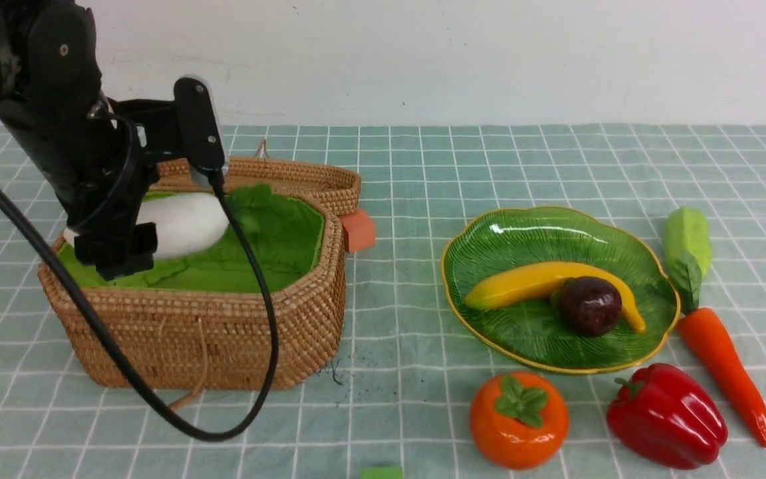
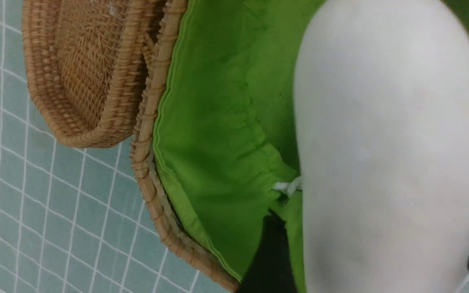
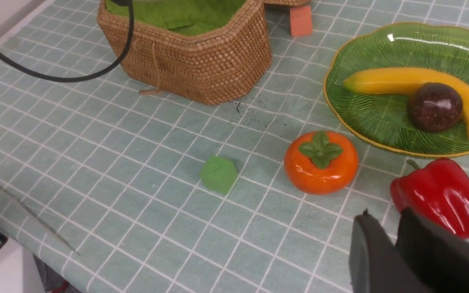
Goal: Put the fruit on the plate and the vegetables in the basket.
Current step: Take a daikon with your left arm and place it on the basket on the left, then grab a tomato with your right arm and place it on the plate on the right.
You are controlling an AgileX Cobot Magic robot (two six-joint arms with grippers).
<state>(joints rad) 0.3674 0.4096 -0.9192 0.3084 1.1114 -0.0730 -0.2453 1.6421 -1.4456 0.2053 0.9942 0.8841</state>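
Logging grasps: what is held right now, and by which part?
The left gripper is open around the white radish, not holding it, over the basket; the right gripper holds nothing.

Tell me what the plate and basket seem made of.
The plate looks like ribbed green glass or glazed ceramic: glossy, with bright highlights. The basket looks like woven tan wicker, matte, with coils and a creased green cloth lining.

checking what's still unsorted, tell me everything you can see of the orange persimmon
The persimmon is a squat, round, glossy orange toy, seemingly hard plastic, with a green leaf cap on top. It sits upright on the checked tablecloth, just in front of the plate, seemingly clear of its rim. The red bell pepper lies to its right, apart.
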